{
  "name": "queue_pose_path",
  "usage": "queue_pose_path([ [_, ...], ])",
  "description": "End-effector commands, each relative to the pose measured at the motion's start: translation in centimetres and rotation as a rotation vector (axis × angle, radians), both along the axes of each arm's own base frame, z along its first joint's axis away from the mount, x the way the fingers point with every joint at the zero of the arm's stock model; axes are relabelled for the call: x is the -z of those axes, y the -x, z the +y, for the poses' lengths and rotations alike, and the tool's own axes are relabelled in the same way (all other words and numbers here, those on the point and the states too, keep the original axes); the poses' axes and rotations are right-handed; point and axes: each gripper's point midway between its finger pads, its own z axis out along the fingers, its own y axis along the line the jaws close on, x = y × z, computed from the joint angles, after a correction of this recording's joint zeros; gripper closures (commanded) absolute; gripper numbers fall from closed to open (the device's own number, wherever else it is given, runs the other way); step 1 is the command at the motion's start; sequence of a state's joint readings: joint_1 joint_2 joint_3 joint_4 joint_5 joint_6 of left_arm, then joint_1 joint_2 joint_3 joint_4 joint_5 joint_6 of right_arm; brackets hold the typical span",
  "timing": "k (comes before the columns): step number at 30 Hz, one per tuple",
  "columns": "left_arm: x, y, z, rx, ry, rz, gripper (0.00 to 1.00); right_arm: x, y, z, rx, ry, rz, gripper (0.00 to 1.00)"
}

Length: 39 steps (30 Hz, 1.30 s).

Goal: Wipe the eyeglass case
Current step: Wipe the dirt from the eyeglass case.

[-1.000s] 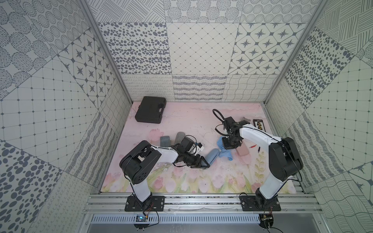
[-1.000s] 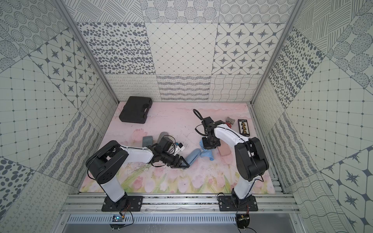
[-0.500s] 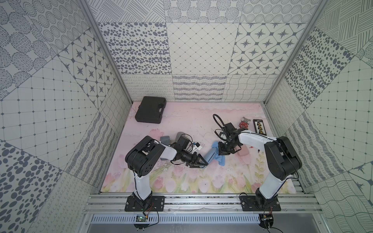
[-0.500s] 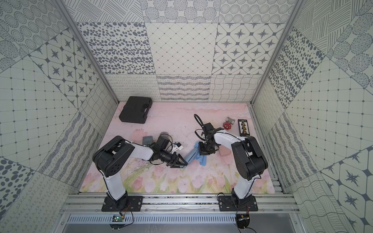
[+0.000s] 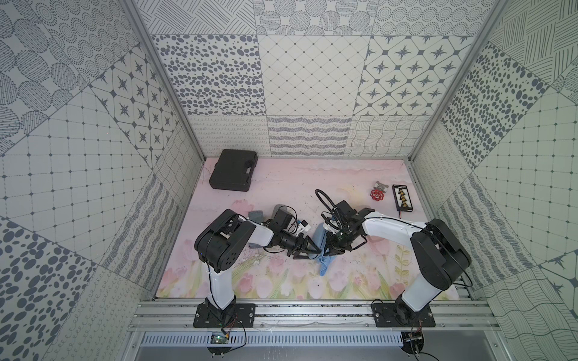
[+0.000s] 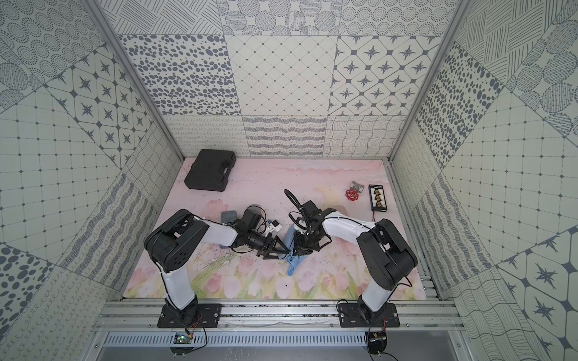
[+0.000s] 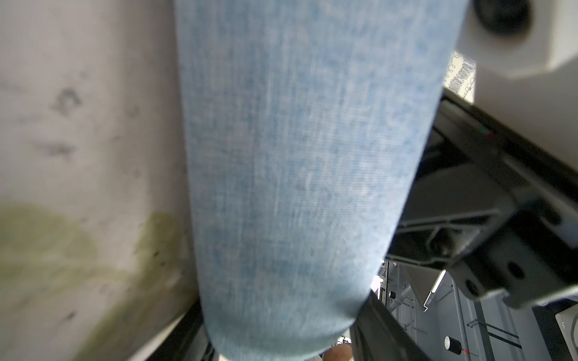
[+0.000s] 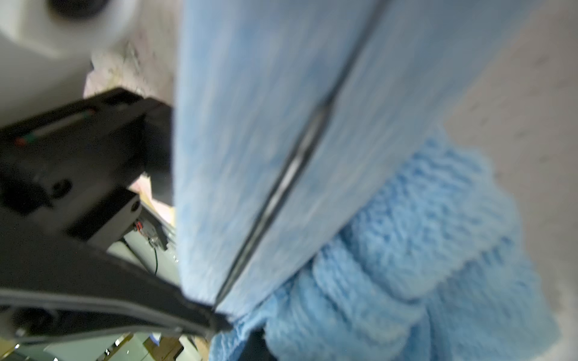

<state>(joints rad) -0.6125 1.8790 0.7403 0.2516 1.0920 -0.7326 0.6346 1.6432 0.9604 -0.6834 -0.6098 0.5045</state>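
At the middle of both top views, over the flowered mat point(image 5: 281, 281), the two arms meet tip to tip. The left gripper point(image 5: 316, 250) reaches in from the left of the frame, its jaws closed on the near end of the blue case point(image 5: 319, 233), which slants away toward the top of the frame. Whether the case touches the mat I cannot tell. The left wrist view is nearly filled by the case point(image 7: 297, 172), a woven denim-blue body running out between the black fingers point(image 7: 387, 334), with the right arm's black and white parts along that picture's right edge.

The right gripper point(image 5: 330, 251) reaches in from the right of the frame, jaws pinched together on a light blue cloth point(image 5: 325, 265). The cloth sits against the case's side, and its loose end trails toward the lower edge of the frame, below both grippers. The right wrist view, blurred, shows the case point(image 8: 266, 125) with a dark seam along it and the fluffy cloth point(image 8: 422, 250) bunched against it, touching.

A black toolbox point(image 5: 233, 170) lies at the mat's upper left. A red valve point(image 5: 377, 194) and a black board point(image 5: 403, 197) sit at its upper right, well apart from the case. A grey block point(image 5: 256, 215) rests just behind the left arm
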Motion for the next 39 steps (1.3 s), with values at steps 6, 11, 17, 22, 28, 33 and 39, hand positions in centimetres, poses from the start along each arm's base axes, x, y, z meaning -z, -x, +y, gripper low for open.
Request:
queue_pose_path([
  [6, 3.6, -0.3, 1.7, -0.1, -0.199, 0.026, 1.0, -12.7, -3.9, 1.8, 0.039, -0.484, -0.253, 1.0],
  [11, 2.5, -0.1, 1.3, -0.092, -0.141, 0.017, 1.0, -8.7, -8.9, -6.1, 0.35, -0.224, -0.274, 1.0],
  [17, 0.4, 0.6, 0.6, -0.057, -0.041, 0.003, 1.0, -2.3, -10.9, -13.0, 0.372, 0.309, -0.269, 1.0],
  [22, 0.7, 0.9, 0.6, -0.053, -0.054, 0.006, 1.0, -0.5, -12.6, -11.5, 0.245, 0.432, -0.338, 1.0],
  [28, 1.1, 0.3, 0.6, -0.069, -0.081, -0.004, 1.0, 2.1, -10.5, -5.8, 0.077, 0.363, -0.308, 1.0],
  [33, 1.5, 0.2, 0.7, -0.069, -0.107, -0.001, 1.0, 3.0, -7.3, -2.8, 0.009, 0.266, -0.255, 1.0],
  [39, 1.7, -0.2, 0.7, -0.063, -0.13, -0.014, 1.0, 1.3, -2.9, 0.9, -0.087, 0.064, -0.185, 1.0],
])
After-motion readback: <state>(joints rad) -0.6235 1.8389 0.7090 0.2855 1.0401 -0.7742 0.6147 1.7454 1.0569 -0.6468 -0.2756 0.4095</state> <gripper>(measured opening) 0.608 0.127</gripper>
